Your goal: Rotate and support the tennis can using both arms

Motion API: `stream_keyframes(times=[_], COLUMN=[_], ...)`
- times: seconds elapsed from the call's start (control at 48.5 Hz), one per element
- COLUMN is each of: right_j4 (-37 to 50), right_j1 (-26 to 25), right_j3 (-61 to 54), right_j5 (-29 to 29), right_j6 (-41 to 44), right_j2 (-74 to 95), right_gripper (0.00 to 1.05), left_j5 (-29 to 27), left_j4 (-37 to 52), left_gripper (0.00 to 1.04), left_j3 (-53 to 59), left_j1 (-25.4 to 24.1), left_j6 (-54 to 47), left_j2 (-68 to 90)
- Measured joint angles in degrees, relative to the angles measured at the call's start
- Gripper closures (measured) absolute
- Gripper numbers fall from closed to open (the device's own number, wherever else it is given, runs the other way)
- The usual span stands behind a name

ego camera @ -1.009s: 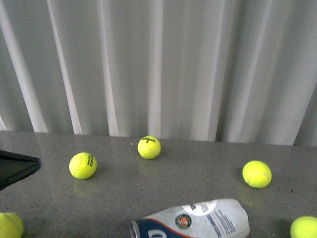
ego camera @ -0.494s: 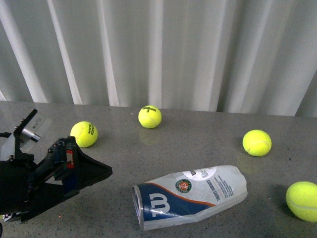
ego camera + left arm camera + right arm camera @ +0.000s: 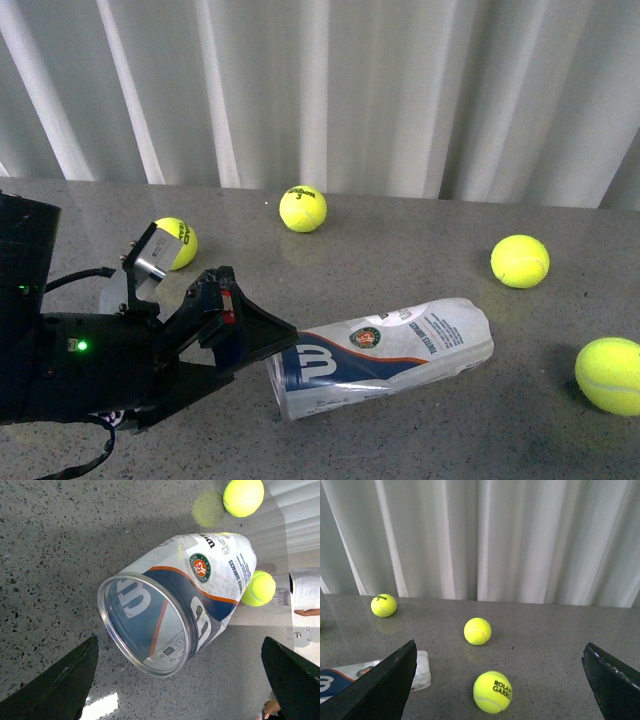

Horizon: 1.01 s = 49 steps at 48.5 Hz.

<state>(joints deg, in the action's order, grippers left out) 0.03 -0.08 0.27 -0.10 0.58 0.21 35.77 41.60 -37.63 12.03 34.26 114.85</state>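
Note:
The tennis can [image 3: 400, 345] lies on its side on the grey table, its open silvery rim pointing left and its closed end right. My left gripper [image 3: 265, 345] is open, with its fingers just at the rim end. In the left wrist view the can [image 3: 200, 580] faces me with its open mouth, and it sits between and just beyond the spread fingers [image 3: 60, 685]; the left gripper [image 3: 180, 638] holds nothing. My right gripper [image 3: 499, 643] is open and empty, out of the front view. Its view shows the can's closed end [image 3: 421, 672] beside one finger.
Several yellow tennis balls lie loose on the table [image 3: 420, 430]: one [image 3: 303, 209] at the back, one [image 3: 520, 261] right of the can, one [image 3: 608, 375] at the right edge, one [image 3: 180, 240] behind the left wrist. A ball [image 3: 492, 692] lies between the right fingers. White curtain behind.
The left arm has come in from the left and now reaches the can's open end. The can and balls sit higher in the picture than before.

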Motion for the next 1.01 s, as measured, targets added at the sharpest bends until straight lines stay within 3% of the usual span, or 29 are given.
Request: stream_keyframes(times=[0.391,0.783,0.906,1.009], right_j4=[0.0,0.0,0.0,0.0], right_j1=[0.0,0.0,0.0,0.0], right_j3=[0.0,0.0,0.0,0.0], right_j5=[0.0,0.0,0.0,0.0], right_j6=[0.0,0.0,0.0,0.0], right_j2=[0.0,0.0,0.0,0.0], right_gripper=[0.07,0.07,0.07,0.07], left_j5=[-0.2,-0.2,0.4,0.3], left_j4=[3.1,5.7,6.9,7.6], left_gripper=[0.07,0.87,1.02,1.01], left_j3=[-6.4,-7.4,-7.3,-7.2], left_j1=[3.3,6.5,6.5,6.4], left_j6=[6.9,15.2,17.1,18.0], left_j2=[6.7,9.3,9.6,9.6])
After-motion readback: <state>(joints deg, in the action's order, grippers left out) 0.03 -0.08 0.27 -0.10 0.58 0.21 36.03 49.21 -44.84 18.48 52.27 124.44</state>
